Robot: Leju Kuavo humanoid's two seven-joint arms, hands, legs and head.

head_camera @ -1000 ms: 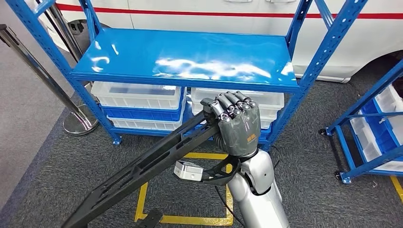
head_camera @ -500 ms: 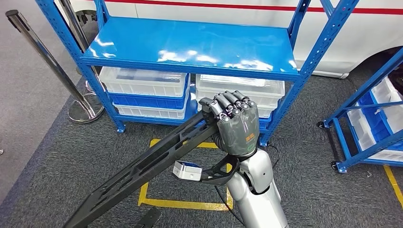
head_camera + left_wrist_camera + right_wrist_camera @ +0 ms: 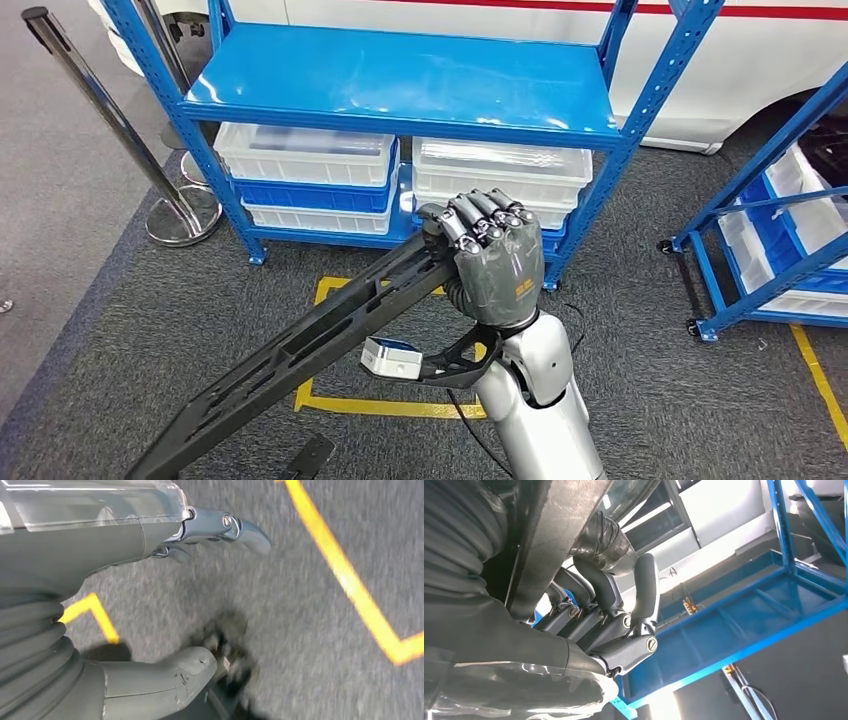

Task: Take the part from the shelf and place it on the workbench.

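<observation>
The right hand (image 3: 497, 262) is wrapped tight around one end of the part (image 3: 300, 360) — a long, black, slotted bar — with its fingers (image 3: 596, 587) curled over the bar's edge, as the right wrist view confirms from below. From that grip the part reaches across to the hand's left and back toward me, its far end held well above the carpet. Beyond the knuckles stands the blue shelf (image 3: 400, 85), its top deck bare, with white bins (image 3: 305, 155) stacked on the level beneath it; the part is off the shelf and well apart from it. The left hand (image 3: 150, 615) hangs over the grey carpet holding nothing, thumb and fingers loosely apart. The step in hand looks like the carry to the workbench, which I cannot place. Held at one end only, a bar this long will lever hard against the fingers, so the grip should stay firm and any turn of the body slow. The raised far end is the risk — it could catch the chrome post (image 3: 110, 125) off to the hand's left or a shelf leg. Bringing the free hand under its middle would steady it before setting down.
</observation>
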